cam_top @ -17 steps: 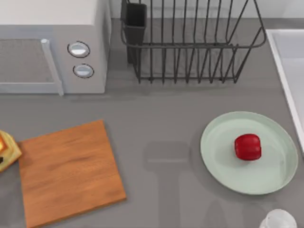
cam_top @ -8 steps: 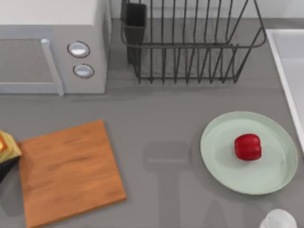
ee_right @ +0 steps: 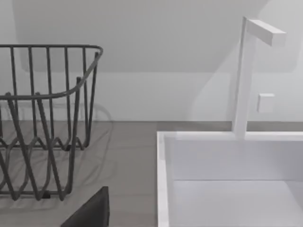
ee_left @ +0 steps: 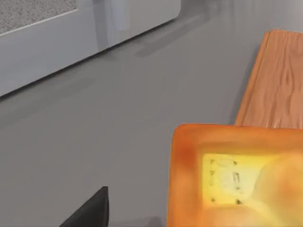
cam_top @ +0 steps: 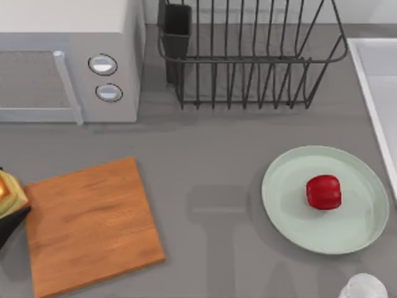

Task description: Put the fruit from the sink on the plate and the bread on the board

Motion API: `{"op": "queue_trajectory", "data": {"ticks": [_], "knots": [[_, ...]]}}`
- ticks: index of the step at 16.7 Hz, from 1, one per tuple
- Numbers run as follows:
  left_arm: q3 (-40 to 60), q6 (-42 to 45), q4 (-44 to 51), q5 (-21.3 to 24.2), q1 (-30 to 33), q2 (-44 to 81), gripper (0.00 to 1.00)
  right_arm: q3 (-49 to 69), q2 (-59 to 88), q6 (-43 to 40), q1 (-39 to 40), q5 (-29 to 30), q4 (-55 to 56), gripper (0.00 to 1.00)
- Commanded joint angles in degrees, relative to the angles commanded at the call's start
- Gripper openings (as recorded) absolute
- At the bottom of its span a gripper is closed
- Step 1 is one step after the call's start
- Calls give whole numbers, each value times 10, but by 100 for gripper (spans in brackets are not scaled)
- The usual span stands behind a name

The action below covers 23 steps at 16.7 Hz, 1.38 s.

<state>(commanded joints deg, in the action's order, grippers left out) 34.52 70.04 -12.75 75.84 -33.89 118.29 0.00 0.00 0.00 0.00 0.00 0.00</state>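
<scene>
The bread (cam_top: 9, 191), a golden-topped chunk, is at the table's far left edge, just left of the wooden board (cam_top: 93, 223). My left gripper (cam_top: 11, 226) shows as a dark wedge against the bread's near side and is open around it. In the left wrist view the bread (ee_left: 236, 175) looms close, with the board (ee_left: 279, 80) beyond it and a dark part of the gripper (ee_left: 90, 210) beside it. The red fruit (cam_top: 324, 192) lies on the mint-green plate (cam_top: 291, 205) at the right. The sink (cam_top: 372, 93) runs along the right edge. My right gripper (ee_right: 90, 210) faces the sink (ee_right: 163, 189).
A microwave (cam_top: 68, 62) stands at the back left and a wire dish rack (cam_top: 248, 56) at the back centre. A clear glass (cam_top: 363, 287) sits at the front right. A white faucet (ee_right: 246, 71) rises behind the sink. Bare grey counter lies between board and plate.
The bread has shifted slightly at the left edge, and the dark part of my left gripper has come into the top view beside it. Fruit and plate have not moved.
</scene>
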Motion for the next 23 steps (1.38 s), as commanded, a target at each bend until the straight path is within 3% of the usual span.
{"op": "queue_trajectory", "data": {"ticks": [1,14,23], "knots": [[0,0,0,0,0,0,100,0,0,0,0,0,0,100],[0,0,0,0,0,0,2,0,0,0,0,0,0,100],[0,1,-1,0,-1,0,0,0,0,0,0,0,0,100]]}}
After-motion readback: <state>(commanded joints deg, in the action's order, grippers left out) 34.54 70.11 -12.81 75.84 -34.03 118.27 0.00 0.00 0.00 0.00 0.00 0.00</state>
